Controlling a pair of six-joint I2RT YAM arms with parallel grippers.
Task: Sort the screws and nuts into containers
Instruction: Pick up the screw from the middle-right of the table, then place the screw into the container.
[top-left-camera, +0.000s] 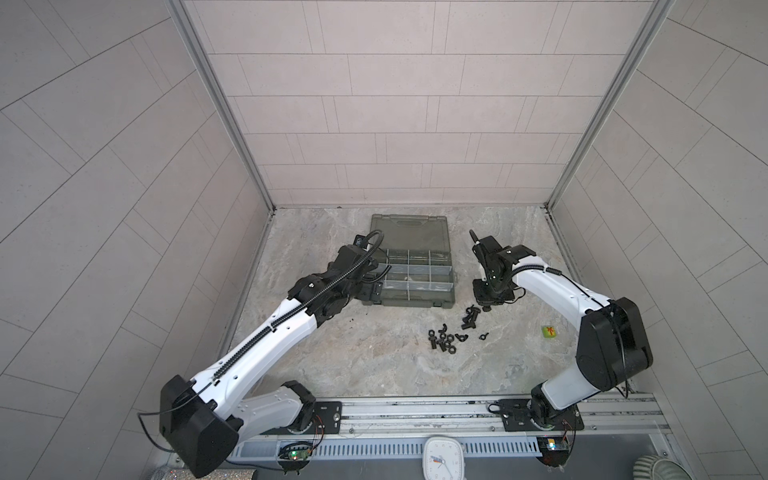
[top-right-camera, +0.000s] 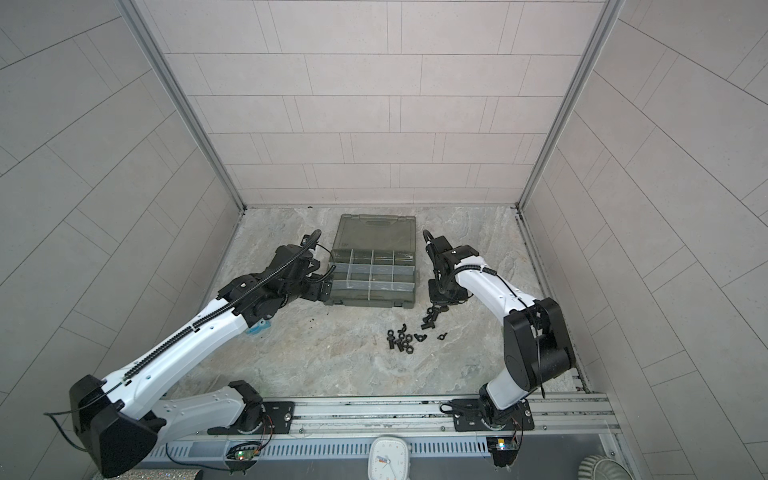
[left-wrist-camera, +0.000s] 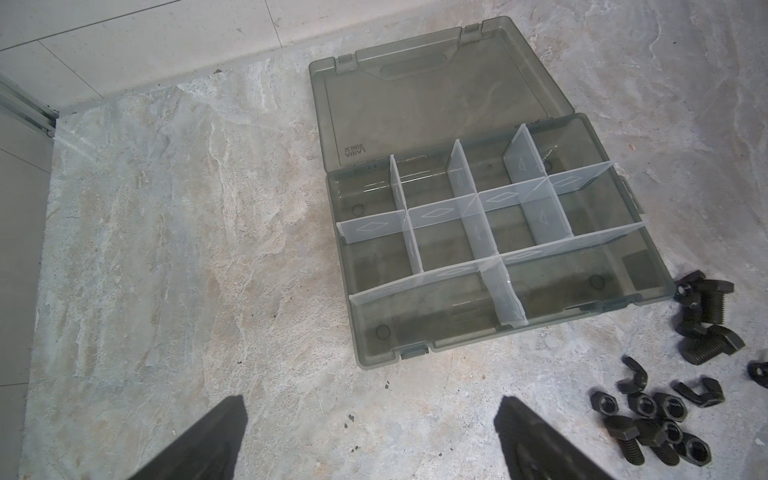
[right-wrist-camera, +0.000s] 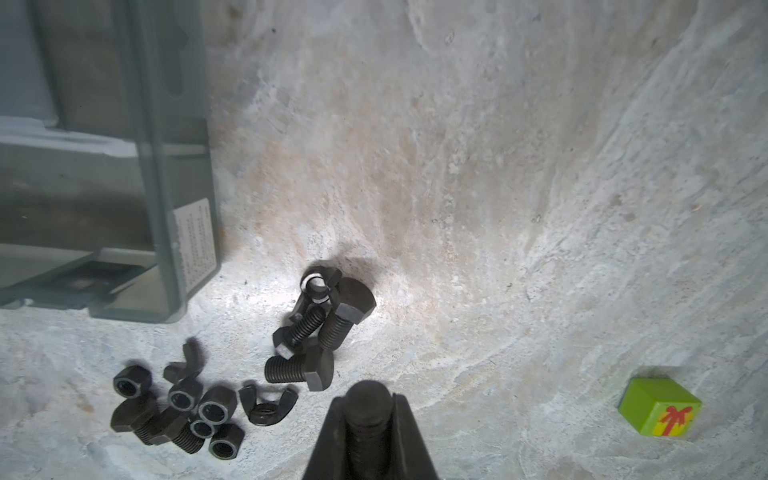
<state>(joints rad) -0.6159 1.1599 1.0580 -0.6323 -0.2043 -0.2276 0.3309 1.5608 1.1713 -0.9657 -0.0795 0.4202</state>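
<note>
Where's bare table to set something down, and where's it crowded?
Bare: the wide stretch between the nuts and the front rail, and the gap between the screws and the green cube. Crowded: off the organiser case's front right corner, where screws and nuts lie bunched.

Both top views are softly, evenly lit, with faint shadows, and the wide lens stretches the walls (top-left-camera: 395, 104) toward the edges. In the right wrist view a bright patch lies on the tabletop (right-wrist-camera: 257, 299) beside the loose screws (right-wrist-camera: 328, 328), which cast short soft shadows. The right gripper (right-wrist-camera: 369, 399), its screw (right-wrist-camera: 368, 432) and the case (right-wrist-camera: 166, 174) are blurred. The left wrist view is sharp.
</note>
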